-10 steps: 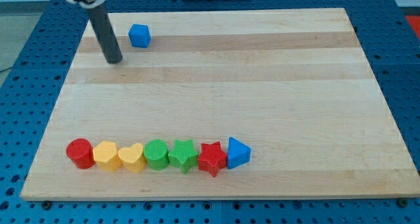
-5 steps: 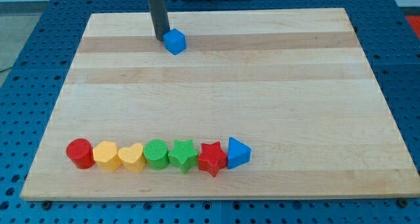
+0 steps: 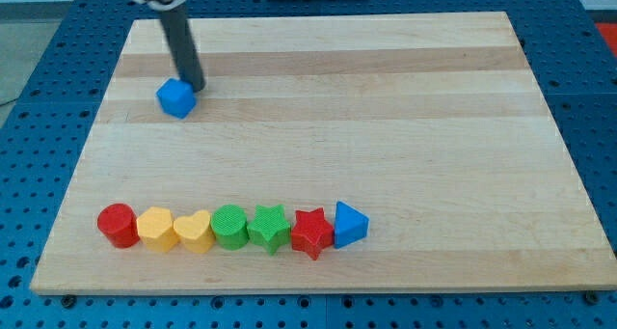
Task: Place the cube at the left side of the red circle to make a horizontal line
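Observation:
The blue cube (image 3: 175,97) sits on the wooden board (image 3: 386,117) at the upper left. My tip (image 3: 194,85) is just to the upper right of the cube, touching or almost touching it. The red circle (image 3: 118,224) is the leftmost block of a row near the view's bottom, far below the cube.
The row runs rightward from the red circle: a yellow block (image 3: 156,229), a yellow heart (image 3: 194,233), a green block (image 3: 230,226), a green star (image 3: 270,227), a red star (image 3: 311,233) and a blue triangle (image 3: 349,224). The board's left edge is close to the red circle.
The cube went right from the top left, then down and left to its present spot. My tip moved from the cube's left, to its upper left, to its upper right.

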Robot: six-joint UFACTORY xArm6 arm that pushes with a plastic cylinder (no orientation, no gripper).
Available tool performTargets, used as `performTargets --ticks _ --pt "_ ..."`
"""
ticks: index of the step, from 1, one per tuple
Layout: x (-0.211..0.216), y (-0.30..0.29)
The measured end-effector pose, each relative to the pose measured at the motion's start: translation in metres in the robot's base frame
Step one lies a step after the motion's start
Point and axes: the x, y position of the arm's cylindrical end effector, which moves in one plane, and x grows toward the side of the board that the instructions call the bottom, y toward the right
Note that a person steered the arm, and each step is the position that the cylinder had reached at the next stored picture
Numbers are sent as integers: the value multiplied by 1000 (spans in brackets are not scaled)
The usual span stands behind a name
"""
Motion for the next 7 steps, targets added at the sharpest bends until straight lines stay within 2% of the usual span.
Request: performTargets --ticks 1,2,3,4,5,6,7 --pt "15 -1" --pt "1 -2" --pt "26 -30" --pt "82 -54" --pt "100 -61" --pt "85 -54" --pt "99 -54"
